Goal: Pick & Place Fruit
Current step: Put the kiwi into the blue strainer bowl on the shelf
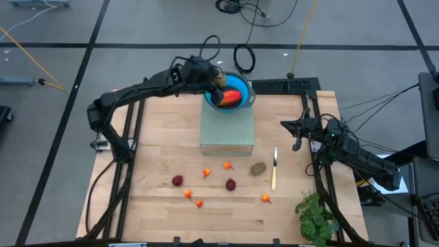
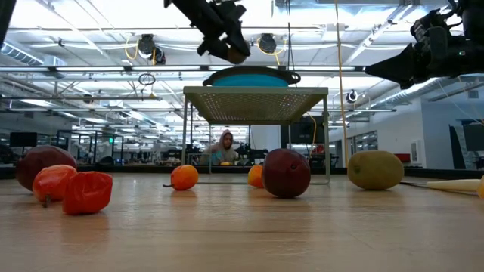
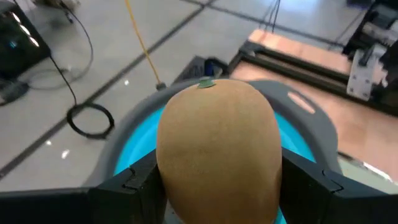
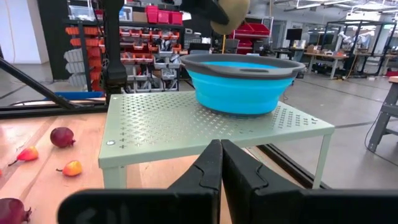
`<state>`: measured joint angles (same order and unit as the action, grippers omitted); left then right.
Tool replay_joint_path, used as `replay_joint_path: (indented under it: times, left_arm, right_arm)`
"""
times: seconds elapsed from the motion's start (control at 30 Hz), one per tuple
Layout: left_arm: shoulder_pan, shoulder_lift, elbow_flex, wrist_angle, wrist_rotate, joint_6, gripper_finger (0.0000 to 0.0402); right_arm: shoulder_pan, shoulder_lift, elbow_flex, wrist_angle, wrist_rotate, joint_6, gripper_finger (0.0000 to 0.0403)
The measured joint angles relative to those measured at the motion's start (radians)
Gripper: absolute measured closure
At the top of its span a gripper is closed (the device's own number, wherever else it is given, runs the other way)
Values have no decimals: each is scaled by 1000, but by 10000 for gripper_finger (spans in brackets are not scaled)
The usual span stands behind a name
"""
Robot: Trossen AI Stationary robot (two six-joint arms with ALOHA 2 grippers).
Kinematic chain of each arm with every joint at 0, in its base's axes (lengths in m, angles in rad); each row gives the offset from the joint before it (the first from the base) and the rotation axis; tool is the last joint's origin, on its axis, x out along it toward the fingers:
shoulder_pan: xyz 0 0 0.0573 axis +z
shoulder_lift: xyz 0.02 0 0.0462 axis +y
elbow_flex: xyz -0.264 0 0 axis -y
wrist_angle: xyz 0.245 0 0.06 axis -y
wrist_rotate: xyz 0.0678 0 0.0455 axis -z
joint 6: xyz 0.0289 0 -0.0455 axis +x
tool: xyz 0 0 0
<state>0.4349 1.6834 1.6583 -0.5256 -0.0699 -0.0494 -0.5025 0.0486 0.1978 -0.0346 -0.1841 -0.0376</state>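
Here, left hand [image 1: 218,77] clamped on brown kiwi [image 3: 217,146], above blue bowl [image 1: 241,103], right hand [image 1: 296,128] closed, empty.

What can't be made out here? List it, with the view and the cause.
- Bowl contents: low view, the rim hides them; left wrist view, the kiwi in the left pincer blocks them.
- Knife handle: low view, cut off by the edge.
- Leafy bunch: high view, partly cut off at the bottom edge.

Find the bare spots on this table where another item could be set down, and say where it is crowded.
Bare: the wood left of the perforated stand, and the near strip below the small fruits. Crowded: the band from the dark-red ball to the knife, and the leafy bunch corner.
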Motion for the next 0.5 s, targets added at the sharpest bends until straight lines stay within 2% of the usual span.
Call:
replay_joint_path:
  times: [0.27,0.5]
  left_arm:
    - [15,82,54,-73,28,-5,167]
    - [27,80,54,-131,28,-33,167]
  right_arm:
    - [0,0,0,0,0,0,403]
    - [0,0,0,0,0,-2,403]
